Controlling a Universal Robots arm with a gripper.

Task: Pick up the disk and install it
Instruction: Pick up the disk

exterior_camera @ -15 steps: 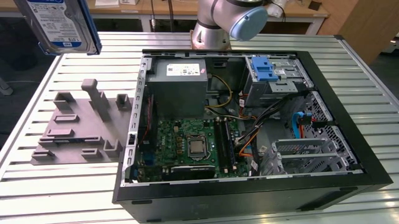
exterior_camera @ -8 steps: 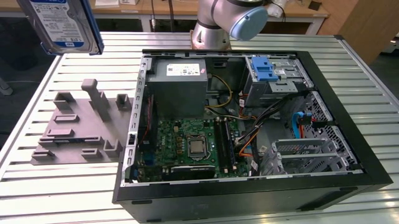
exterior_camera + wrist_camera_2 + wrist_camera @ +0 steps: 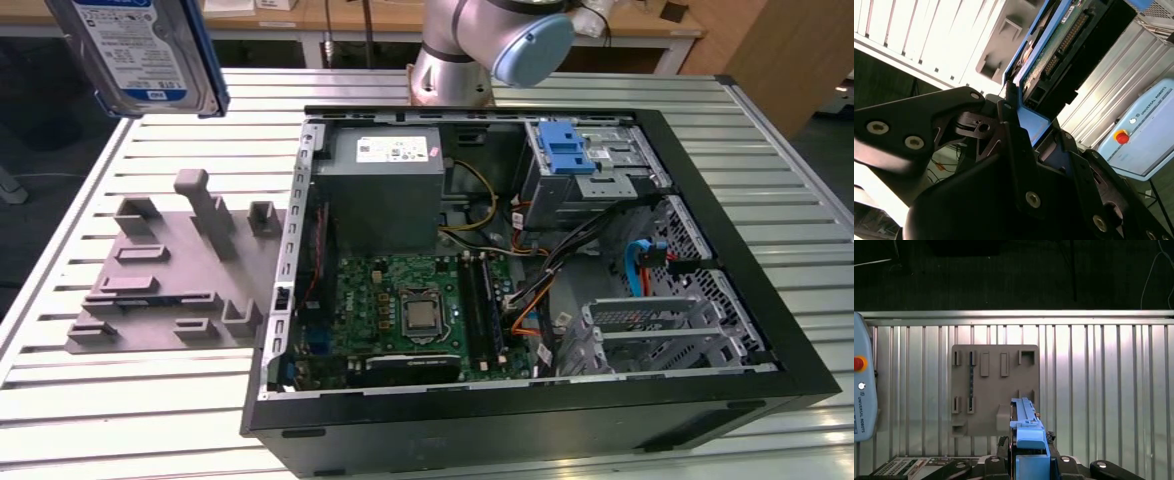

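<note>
The disk (image 3: 140,50), silver with a white-and-blue label and a blue rail frame, hangs high above the table at the exterior view's left, over the grey fixture plate (image 3: 167,270). In the second wrist view my gripper (image 3: 1021,107) is shut on the disk (image 3: 1064,45), its black fingers (image 3: 1006,112) clamping the blue rail. The first wrist view looks straight down along the disk (image 3: 1026,422), seen edge-on above the plate (image 3: 994,385), with the gripper (image 3: 1029,460) closed round its blue end.
An open computer case (image 3: 727,260) lies on the slatted metal table (image 3: 107,400), with a motherboard (image 3: 414,310), a grey power supply (image 3: 387,190) and a drive cage with a blue latch (image 3: 577,150). A pendant (image 3: 861,395) sits on the table near its edge.
</note>
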